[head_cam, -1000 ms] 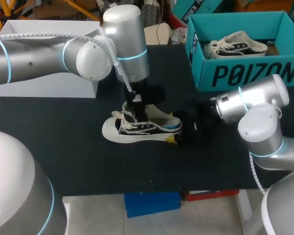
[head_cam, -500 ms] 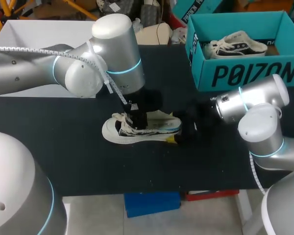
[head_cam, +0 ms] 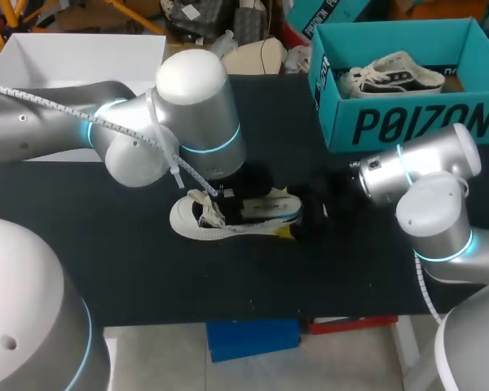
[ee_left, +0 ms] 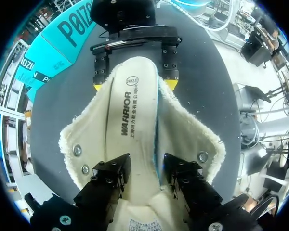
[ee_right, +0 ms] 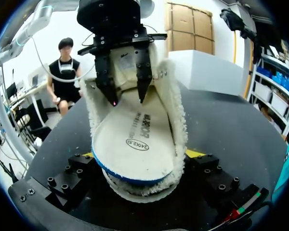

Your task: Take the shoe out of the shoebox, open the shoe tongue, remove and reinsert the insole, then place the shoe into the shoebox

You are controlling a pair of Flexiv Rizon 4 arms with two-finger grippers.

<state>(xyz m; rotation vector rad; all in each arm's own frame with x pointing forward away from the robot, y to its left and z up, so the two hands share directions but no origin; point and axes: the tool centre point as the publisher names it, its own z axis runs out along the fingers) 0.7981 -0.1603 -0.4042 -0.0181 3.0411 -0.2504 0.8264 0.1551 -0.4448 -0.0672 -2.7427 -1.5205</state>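
With the shoe point(head_cam: 228, 216) out of the shoebox point(head_cam: 407, 122) and its heel clamped between the right gripper point(ee_right: 140, 155) fingers, the left gripper point(ee_left: 147, 175) is parted over the insole point(ee_left: 132, 106) inside the shoe, apparently mid-reinsertion, so seating and reboxing remain.
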